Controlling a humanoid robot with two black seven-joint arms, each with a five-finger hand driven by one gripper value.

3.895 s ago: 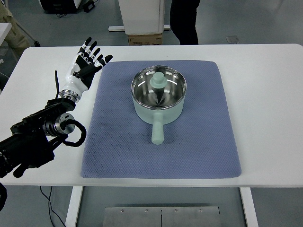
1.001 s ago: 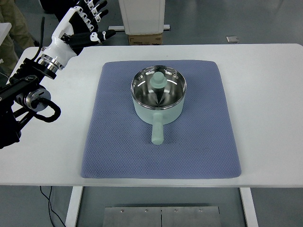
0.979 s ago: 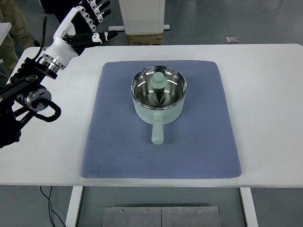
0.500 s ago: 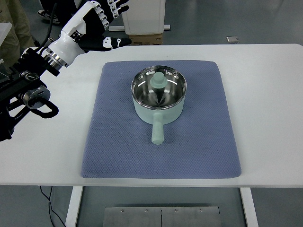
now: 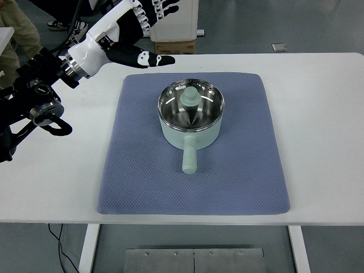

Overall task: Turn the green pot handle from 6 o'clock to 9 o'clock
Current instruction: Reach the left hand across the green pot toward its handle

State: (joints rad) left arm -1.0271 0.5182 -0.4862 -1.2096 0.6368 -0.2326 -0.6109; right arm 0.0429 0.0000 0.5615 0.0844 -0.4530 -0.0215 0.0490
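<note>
A pale green pot (image 5: pixel 190 117) with a shiny steel inside stands in the middle of a blue-grey mat (image 5: pixel 193 187). Its green handle (image 5: pixel 189 157) points straight toward the near edge, at 6 o'clock. My left hand (image 5: pixel 142 28) is raised above the far left corner of the mat, fingers spread and holding nothing, well apart from the pot. Its fingertips run past the top edge of the picture. The left arm (image 5: pixel 40 99) comes in over the table's left side. The right arm is out of view.
The mat lies on a white table (image 5: pixel 318 114). Beyond the far edge stands a white cabinet base (image 5: pixel 170 20) with a cardboard box (image 5: pixel 173 47). A person's trouser leg (image 5: pixel 17 25) shows at far left.
My left hand has lifted off the table's left side and swung up and to the right, now above the mat's far left corner. The pot and its handle have not moved.
</note>
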